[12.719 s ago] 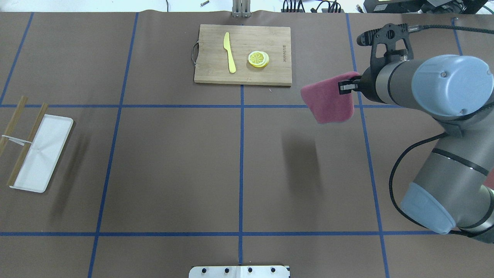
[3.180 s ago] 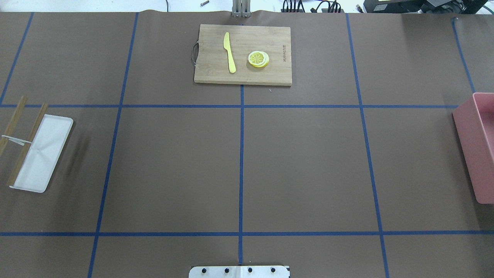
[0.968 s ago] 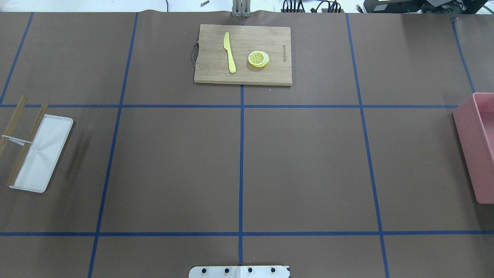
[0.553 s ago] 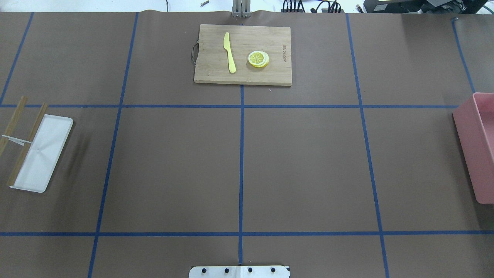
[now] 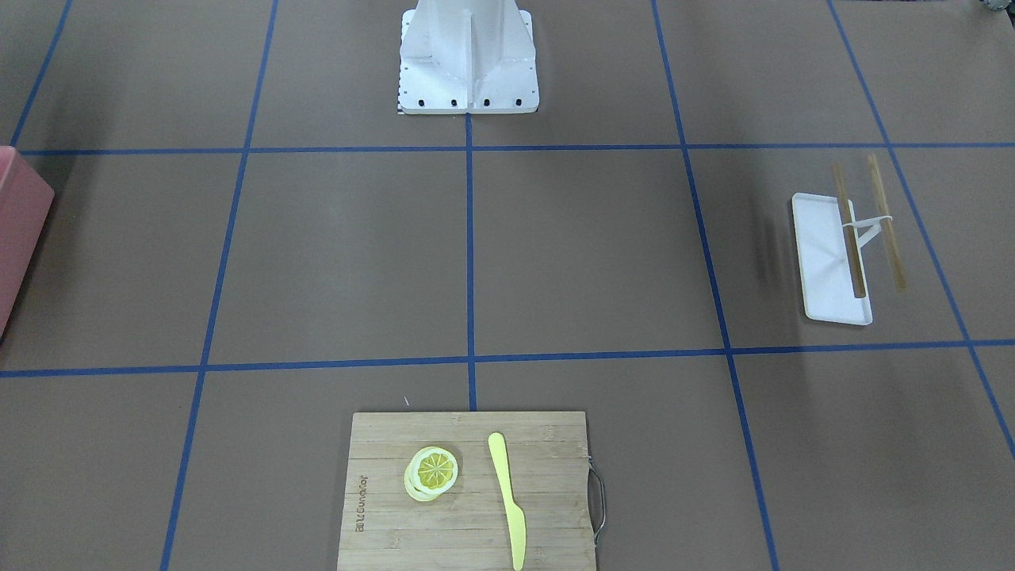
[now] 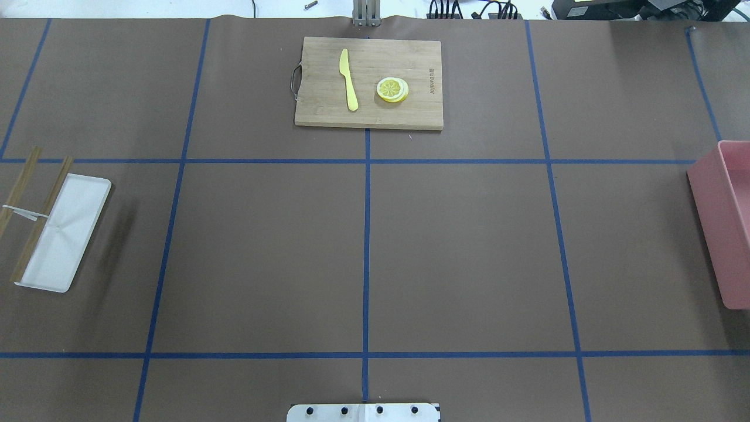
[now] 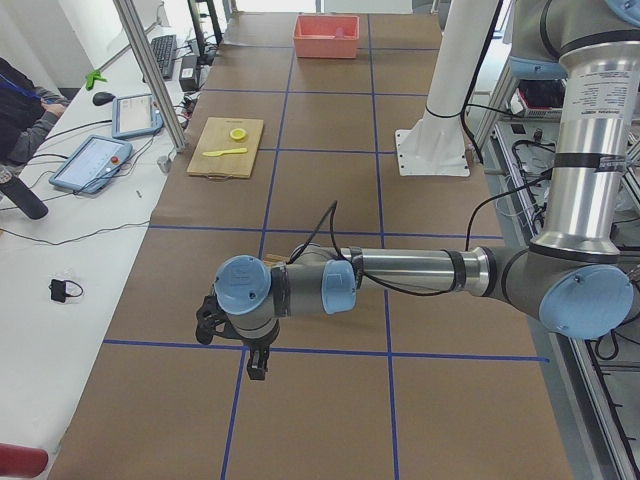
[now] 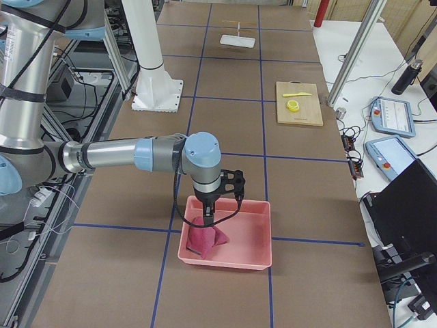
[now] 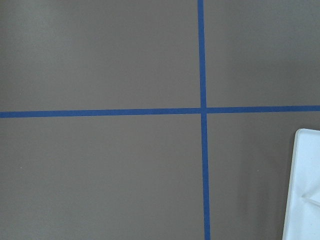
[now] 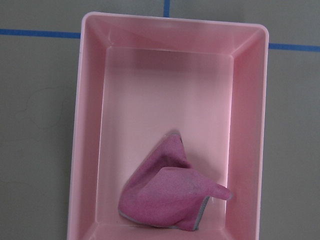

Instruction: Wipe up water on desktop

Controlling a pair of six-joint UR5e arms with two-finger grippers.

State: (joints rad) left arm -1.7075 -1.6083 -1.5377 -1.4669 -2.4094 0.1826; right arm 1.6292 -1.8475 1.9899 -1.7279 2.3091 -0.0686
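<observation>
Lying flat, desktop point(image 6: 469, 246) long axis running left-right overhead.

The left arm point(image 7: 410, 270) and right arm point(image 8: 102, 154) are alike — silver-grey tubes, pale blue round joint caps, thin black bands, a black cable looping along each. The left gripper point(image 7: 257, 372) and right gripper point(image 8: 207, 217) are black. The pedestal point(image 5: 468, 55) is white, with dark screws along its foot.

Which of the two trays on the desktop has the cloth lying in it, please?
The pink tray, holding the crumpled magenta cloth; the white tray has no cloth.
</observation>
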